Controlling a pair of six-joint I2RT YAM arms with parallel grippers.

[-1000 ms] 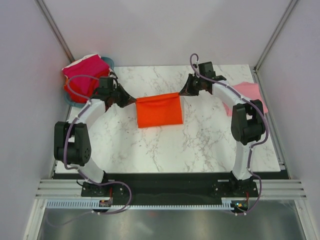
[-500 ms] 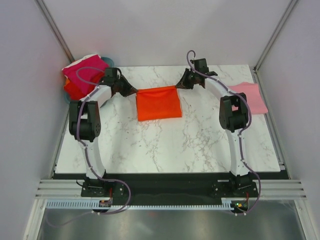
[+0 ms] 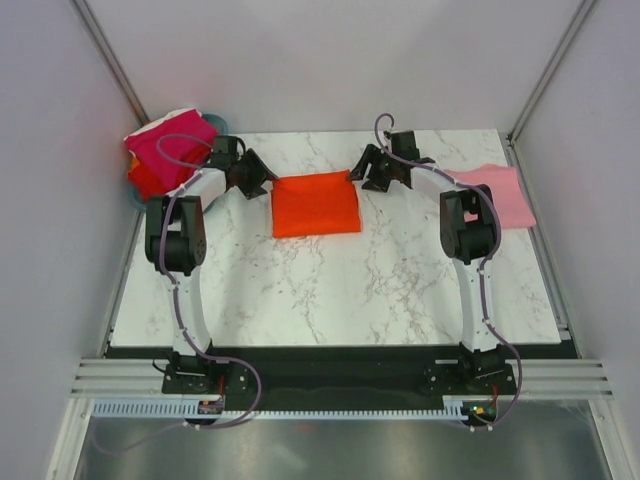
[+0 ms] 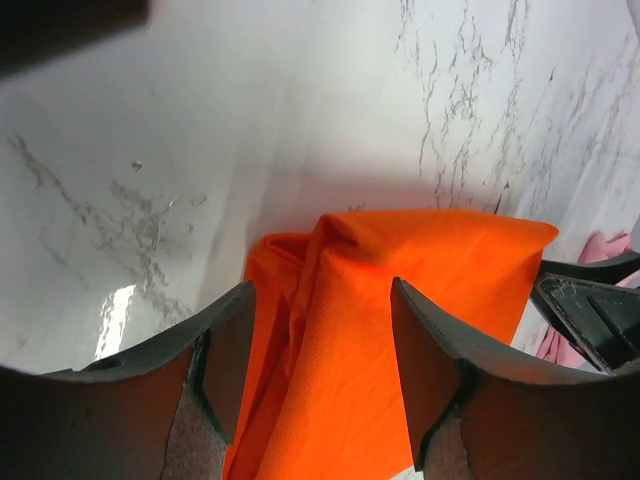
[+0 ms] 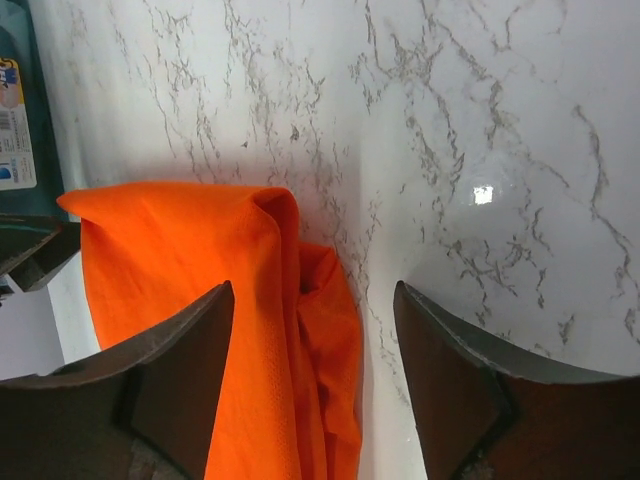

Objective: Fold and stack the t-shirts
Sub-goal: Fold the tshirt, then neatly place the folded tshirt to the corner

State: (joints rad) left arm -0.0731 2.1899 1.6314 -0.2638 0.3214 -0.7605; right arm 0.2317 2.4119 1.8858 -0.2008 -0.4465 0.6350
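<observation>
The bright orange-red t-shirt [image 3: 316, 204] lies folded into a rectangle on the marble table [image 3: 330, 290], toward the back. My left gripper [image 3: 262, 178] stands open at its far left corner, and in the left wrist view the cloth [image 4: 400, 300] lies slack between the spread jaws of the gripper [image 4: 322, 290]. My right gripper [image 3: 358, 176] is open at the far right corner. In the right wrist view the shirt's edge [image 5: 200, 260] sits loose under that gripper [image 5: 312, 290]. A light pink t-shirt [image 3: 500, 190] lies flat at the right edge.
A teal basket [image 3: 216, 123] at the back left holds a heap of magenta, red and white shirts [image 3: 165, 148]. Grey walls close in on both sides and behind. The black mounting rail [image 3: 330, 375] runs along the near edge.
Both grippers have gone from shut on the orange shirt's top corners to open. The shirt has been carried farther back, laid down and let go.
</observation>
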